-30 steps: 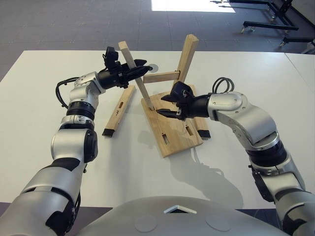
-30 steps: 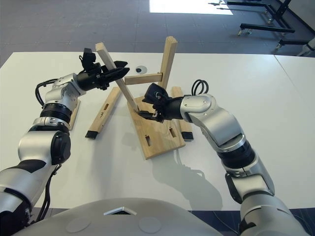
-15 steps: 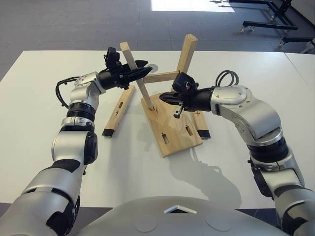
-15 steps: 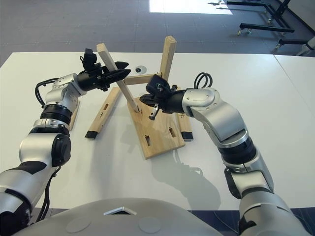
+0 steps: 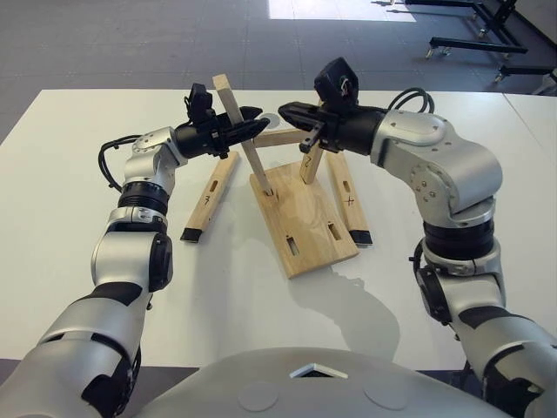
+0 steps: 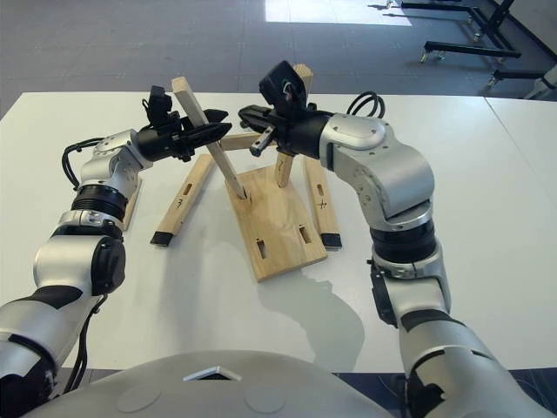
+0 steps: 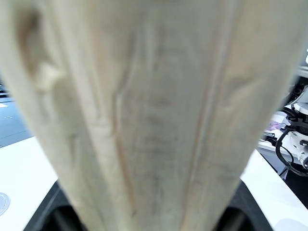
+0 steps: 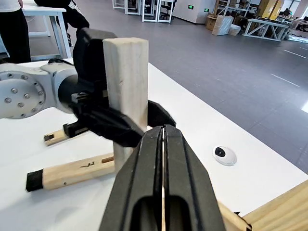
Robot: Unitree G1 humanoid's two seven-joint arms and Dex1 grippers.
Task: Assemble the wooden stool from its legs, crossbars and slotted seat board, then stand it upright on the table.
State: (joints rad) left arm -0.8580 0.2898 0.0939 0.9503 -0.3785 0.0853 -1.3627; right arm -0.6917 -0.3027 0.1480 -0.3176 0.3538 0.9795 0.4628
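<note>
From the left eye, my left claw (image 5: 246, 125) is clamped on a slanted leg (image 5: 258, 167), whose foot sits in the seat board (image 5: 309, 231) below. My right claw (image 5: 287, 111), pinched together on nothing, hovers just beside the left one, in front of a second leg (image 5: 309, 167). One crossbar (image 5: 280, 137) joins those two. Two loose legs lie flat on the tabletop (image 5: 70, 174), one (image 5: 209, 196) below my left claw and one (image 5: 346, 196) below my right.

The right eye adds a wooden piece (image 6: 132, 209) beside my left forearm; leg or crossbar, I cannot tell.

My left wrist sees the slanted leg's grain up close.

My right wrist shows its fingers meeting along a thin seam, with a round puck (image 8: 224, 155) beyond.
</note>
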